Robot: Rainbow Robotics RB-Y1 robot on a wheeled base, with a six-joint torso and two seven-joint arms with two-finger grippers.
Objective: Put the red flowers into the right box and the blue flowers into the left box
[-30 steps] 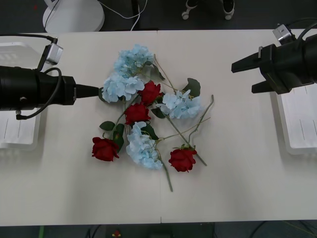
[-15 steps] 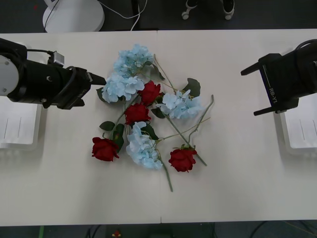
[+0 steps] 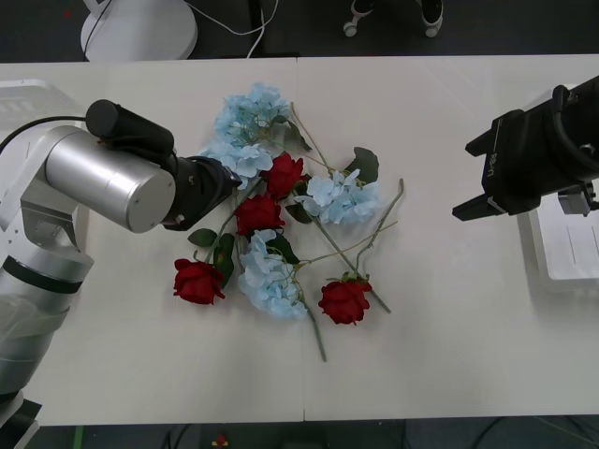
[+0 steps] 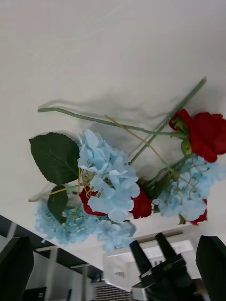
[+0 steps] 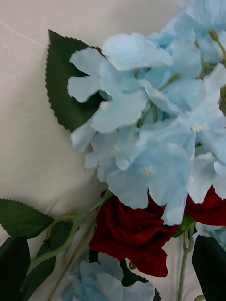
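Observation:
Several red flowers (image 3: 258, 213) and blue flowers (image 3: 342, 198) lie tangled in a pile at the table's middle. My left gripper (image 3: 223, 180) hangs open at the pile's left edge, right over a blue flower (image 3: 236, 157) and beside a red one (image 3: 284, 174). In the left wrist view that blue flower (image 5: 141, 127) sits close above a red flower (image 5: 136, 235), with my open left gripper (image 5: 113, 273) around them. My right gripper (image 3: 471, 178) is open, well right of the pile, facing it. The right box (image 3: 571, 245) lies under the right arm. The left box (image 3: 19, 94) is mostly hidden behind the left arm.
Long green stems (image 3: 379, 224) and dark leaves (image 3: 363, 165) stick out of the pile toward the right. Bare table lies in front of the pile and between it and the right gripper. A white round base (image 3: 140, 28) stands on the floor beyond the table.
The left arm has swung in from the left and tipped down, bringing its gripper onto the pile's left edge. The right gripper has turned, shifted slightly and lowered.

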